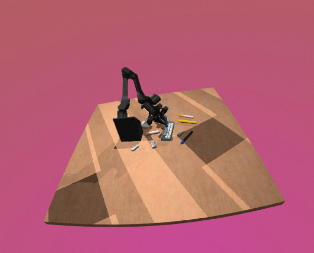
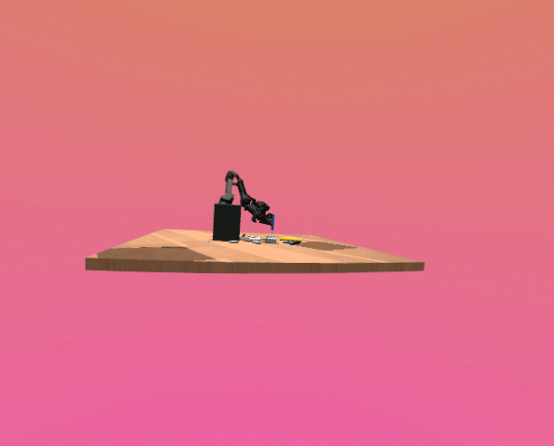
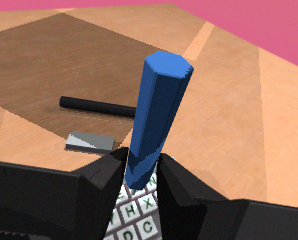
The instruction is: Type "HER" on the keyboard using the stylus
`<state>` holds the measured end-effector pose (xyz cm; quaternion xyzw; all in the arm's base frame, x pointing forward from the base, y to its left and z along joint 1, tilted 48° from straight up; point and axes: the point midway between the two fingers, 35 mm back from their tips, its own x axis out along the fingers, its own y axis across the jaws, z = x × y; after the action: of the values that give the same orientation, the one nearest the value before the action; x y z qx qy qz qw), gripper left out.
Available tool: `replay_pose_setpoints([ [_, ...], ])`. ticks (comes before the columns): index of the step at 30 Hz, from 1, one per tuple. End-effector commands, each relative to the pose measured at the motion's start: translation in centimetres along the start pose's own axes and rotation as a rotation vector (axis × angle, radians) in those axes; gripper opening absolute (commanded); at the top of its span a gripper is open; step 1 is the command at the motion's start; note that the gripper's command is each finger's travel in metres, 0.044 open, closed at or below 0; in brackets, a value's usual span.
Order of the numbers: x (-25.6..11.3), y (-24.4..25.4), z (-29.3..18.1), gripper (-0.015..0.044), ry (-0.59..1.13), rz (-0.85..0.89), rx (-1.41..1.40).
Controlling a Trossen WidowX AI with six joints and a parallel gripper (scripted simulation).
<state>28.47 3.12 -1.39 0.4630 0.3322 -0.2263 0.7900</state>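
My gripper (image 1: 164, 123) (image 2: 270, 222) (image 3: 143, 157) is shut on the blue stylus (image 1: 165, 120) (image 2: 272, 221) (image 3: 160, 105), near its lower part. The stylus stands close to upright over the keyboard (image 1: 162, 139) (image 2: 270, 240) (image 3: 138, 215). In the exterior view its thin tip reaches down close to the keyboard's top. I cannot tell if it touches. In the wrist view the tip is hidden behind the blue body and the fingers. The H key (image 3: 130, 210), X key (image 3: 147, 202), D key (image 3: 127, 234) and C key (image 3: 147, 227) show between the fingers; an N key (image 3: 152, 181) is partly hidden.
Beyond the keyboard lie a grey block (image 1: 180, 133) (image 3: 90, 141) and a black marker (image 1: 188, 135) (image 3: 96, 106) with a blue end. A yellow marker (image 1: 187, 121) and a white-and-yellow one (image 1: 188, 116) lie farther back. A white marker (image 1: 153, 132) and grey blocks lie nearer the arm's dark base (image 1: 128, 129).
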Motion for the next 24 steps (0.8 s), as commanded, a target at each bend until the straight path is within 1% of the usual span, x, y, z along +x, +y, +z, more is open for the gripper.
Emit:
replay_pose_setpoints([
  [1, 0.4, 0.6, 0.5, 0.0, -0.001, 0.003, 0.0],
  [6, 0.8, 1.2, 1.0, 0.0, -0.001, 0.003, -0.002],
  [15, 1.7, 1.1, -0.8, 0.0, -0.001, 0.004, -0.002],
  [20, 1.7, 1.1, -0.8, 0.0, -0.001, 0.004, -0.002],
  [23, 1.8, 1.3, -0.7, 0.0079, 0.0, 0.003, -0.001],
  [24, 1.9, 1.3, -0.7, 0.0081, 0.0, 0.003, -0.001],
])
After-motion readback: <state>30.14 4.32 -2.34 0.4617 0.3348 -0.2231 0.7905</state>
